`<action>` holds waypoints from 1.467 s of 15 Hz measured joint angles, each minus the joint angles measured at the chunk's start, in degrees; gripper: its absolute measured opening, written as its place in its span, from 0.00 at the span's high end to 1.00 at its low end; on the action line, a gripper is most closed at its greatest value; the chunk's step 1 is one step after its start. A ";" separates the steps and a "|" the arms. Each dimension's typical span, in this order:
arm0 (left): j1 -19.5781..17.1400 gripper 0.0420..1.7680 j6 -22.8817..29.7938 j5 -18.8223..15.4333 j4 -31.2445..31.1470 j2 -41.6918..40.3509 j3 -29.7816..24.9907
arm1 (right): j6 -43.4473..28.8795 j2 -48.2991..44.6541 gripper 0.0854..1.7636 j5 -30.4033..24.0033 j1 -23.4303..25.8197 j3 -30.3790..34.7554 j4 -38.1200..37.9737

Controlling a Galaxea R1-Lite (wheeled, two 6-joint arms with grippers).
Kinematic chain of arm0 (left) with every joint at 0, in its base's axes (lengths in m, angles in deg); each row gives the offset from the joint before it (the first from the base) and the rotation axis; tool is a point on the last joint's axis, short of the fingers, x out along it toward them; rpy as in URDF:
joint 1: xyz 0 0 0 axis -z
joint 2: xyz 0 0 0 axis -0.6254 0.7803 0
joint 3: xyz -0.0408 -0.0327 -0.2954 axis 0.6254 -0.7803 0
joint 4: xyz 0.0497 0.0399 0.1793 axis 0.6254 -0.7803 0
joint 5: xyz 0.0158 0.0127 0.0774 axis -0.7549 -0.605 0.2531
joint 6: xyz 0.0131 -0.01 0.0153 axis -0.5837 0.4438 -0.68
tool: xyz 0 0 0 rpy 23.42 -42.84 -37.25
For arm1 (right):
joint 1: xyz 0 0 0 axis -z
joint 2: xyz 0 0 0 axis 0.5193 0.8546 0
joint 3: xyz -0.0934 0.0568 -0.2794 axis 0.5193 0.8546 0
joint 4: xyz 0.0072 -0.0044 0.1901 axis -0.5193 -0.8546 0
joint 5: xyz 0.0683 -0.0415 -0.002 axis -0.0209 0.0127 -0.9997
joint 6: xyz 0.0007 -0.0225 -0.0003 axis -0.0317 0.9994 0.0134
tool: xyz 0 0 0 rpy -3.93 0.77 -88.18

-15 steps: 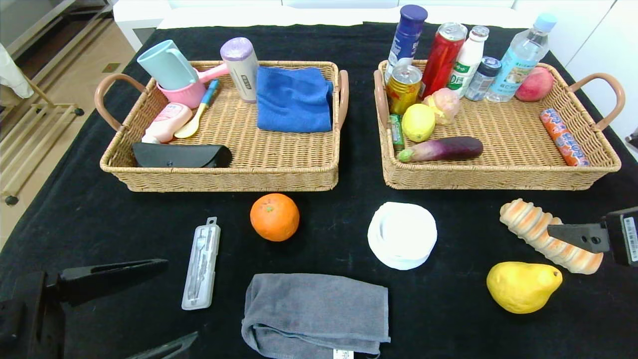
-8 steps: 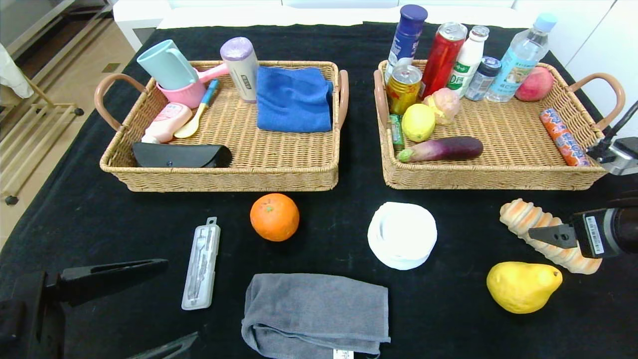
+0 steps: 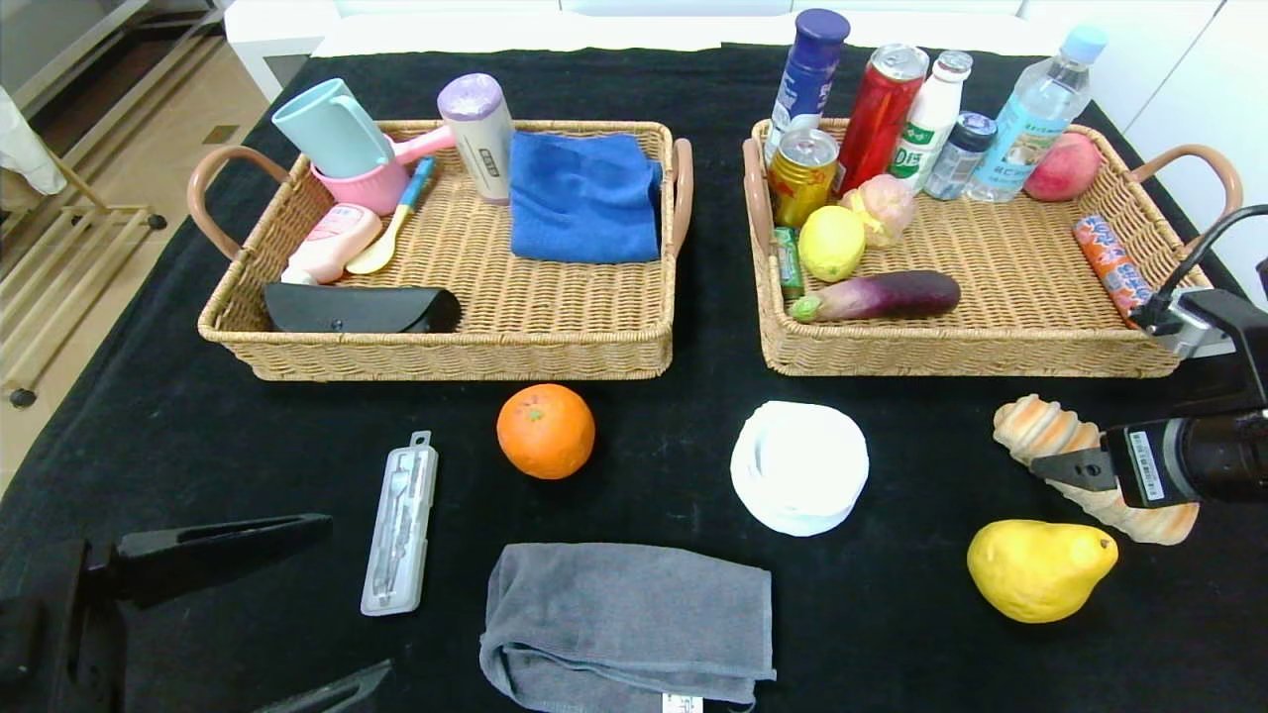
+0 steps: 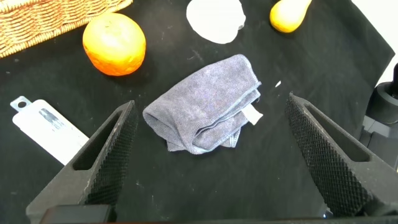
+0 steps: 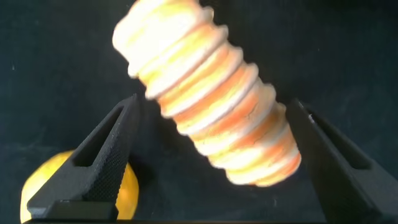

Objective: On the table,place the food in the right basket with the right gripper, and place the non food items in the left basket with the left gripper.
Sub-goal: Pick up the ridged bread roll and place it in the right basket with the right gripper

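On the black table [image 3: 178,436] lie an orange [image 3: 546,432], a yellow pear [image 3: 1040,569] and a ridged bread loaf [image 3: 1038,426]. My right gripper [image 5: 212,102] hovers open over the loaf [image 5: 208,99], one finger on each side of it, apart from it. A clear tool case [image 3: 400,523], a grey towel [image 3: 627,624] and a white roll [image 3: 799,465] rest nearer the middle. Raised over the table's near left, my left gripper [image 3: 357,599] stands open and holds nothing, the towel [image 4: 205,106] in front of it.
The left basket [image 3: 446,356] holds a blue cloth, cups, a black case and bottles. The right basket [image 3: 991,356] holds cans, bottles, a lemon, an eggplant, a peach and a sausage; its middle floor is bare. A cable loops from my right wrist.
My right gripper has moved in from the right edge, further over the bread loaf. The left arm and all objects have stayed still.
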 joint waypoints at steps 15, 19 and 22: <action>0.09 0.03 0.00 0.00 -0.05 -0.30 -0.22 | 0.18 1.93 0.25 0.09 0.17 0.79 0.28; 0.09 0.03 0.00 0.02 -0.07 -0.27 -0.24 | 0.16 2.06 0.52 0.12 0.16 1.07 0.39; 0.09 0.03 0.00 0.02 -0.10 -0.22 -0.27 | 0.16 2.19 0.73 0.12 0.11 1.44 0.56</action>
